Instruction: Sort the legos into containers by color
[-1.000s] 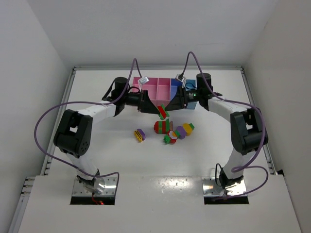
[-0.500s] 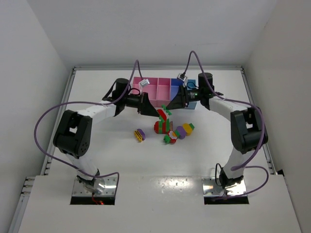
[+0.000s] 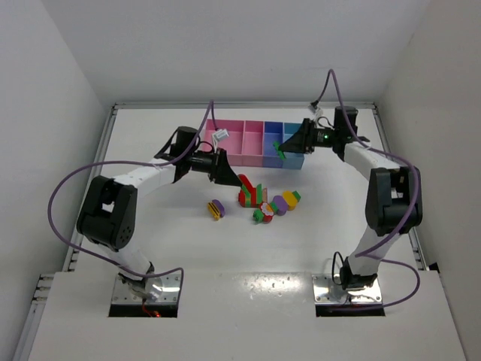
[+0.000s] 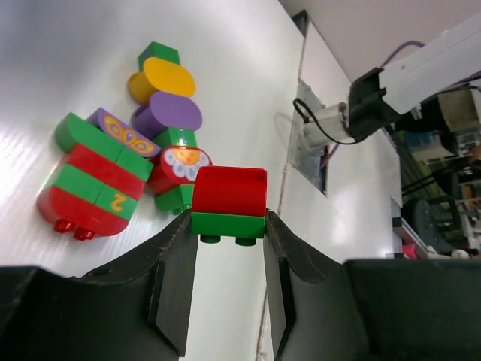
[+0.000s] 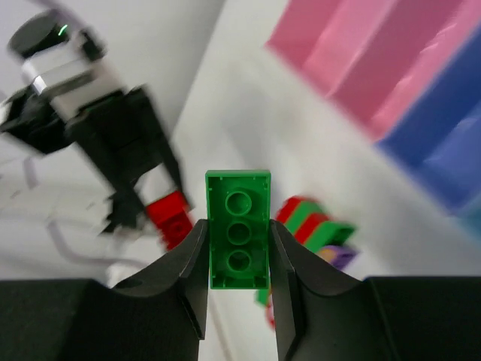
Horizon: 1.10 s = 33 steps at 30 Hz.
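Legos: left claw clamped on red-green stack, right claw on green brick (near containers).

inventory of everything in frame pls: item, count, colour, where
containers: one joined row of bins; pink, purple-blue, light blue; far middle of the table
green brick: one; green; held in the right gripper, by the blue bins
red-on-green stack: one; red on green; held in the left gripper, above the pile
striped stack: one; red and green; in the pile in front of the bins
loose bricks: several; purple, yellow, green, red; beside the striped stack
lone brick: one; purple and yellow; apart, left of the pile
table: one; white
left gripper: one; black; shut
right gripper: one; black; shut
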{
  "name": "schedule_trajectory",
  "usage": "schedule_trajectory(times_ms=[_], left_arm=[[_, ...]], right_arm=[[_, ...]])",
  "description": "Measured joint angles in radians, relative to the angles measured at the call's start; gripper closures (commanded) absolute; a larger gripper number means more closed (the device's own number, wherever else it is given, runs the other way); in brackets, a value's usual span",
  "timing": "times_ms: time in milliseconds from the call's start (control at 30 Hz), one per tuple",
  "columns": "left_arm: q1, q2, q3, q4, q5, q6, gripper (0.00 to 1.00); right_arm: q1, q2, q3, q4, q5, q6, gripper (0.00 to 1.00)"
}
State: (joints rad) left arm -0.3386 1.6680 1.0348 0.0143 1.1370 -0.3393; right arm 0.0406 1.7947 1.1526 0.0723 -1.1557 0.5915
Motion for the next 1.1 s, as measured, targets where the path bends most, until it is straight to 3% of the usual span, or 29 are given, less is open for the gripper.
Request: schedule_trajectory(times_ms=[133, 267, 733, 833, 867, 1067, 1100], left_arm=[[0.013, -0.029, 0.0, -0.037, -0.05, 0.037, 1.0], [0.05, -0.067, -0.001, -0.063, -0.09, 0.055, 1.0], [0.252, -0.233, -0.082, -0.125, -0.16, 0.092, 1.0], [0.269, -0.249, -0.089, -0.137, -0.164, 0.097, 1.0], [0.271, -0.252, -0.09, -0.142, -0.165, 0.097, 1.0], [0.282, -0.253, -0.092, -0.154, -0.17, 0.105, 1.0], [0.282, -0.253, -0.092, -0.155, -0.17, 0.107, 1.0]], right_arm=[[-0.041, 0.002, 0.108, -0.091, 0.161, -0.101, 1.0], [-0.018, 0.032, 0.217, -0.109, 0.214, -0.143, 1.0], [0.297, 0.418, 0.58, -0.106, 0.336, -0.139, 0.99], [0.303, 0.475, 0.649, -0.11, 0.4, -0.141, 0.82], [0.303, 0.486, 0.663, -0.113, 0.421, -0.144, 0.66], [0.311, 0.521, 0.694, -0.136, 0.504, -0.159, 0.42], [0.315, 0.525, 0.697, -0.136, 0.504, -0.161, 0.3]])
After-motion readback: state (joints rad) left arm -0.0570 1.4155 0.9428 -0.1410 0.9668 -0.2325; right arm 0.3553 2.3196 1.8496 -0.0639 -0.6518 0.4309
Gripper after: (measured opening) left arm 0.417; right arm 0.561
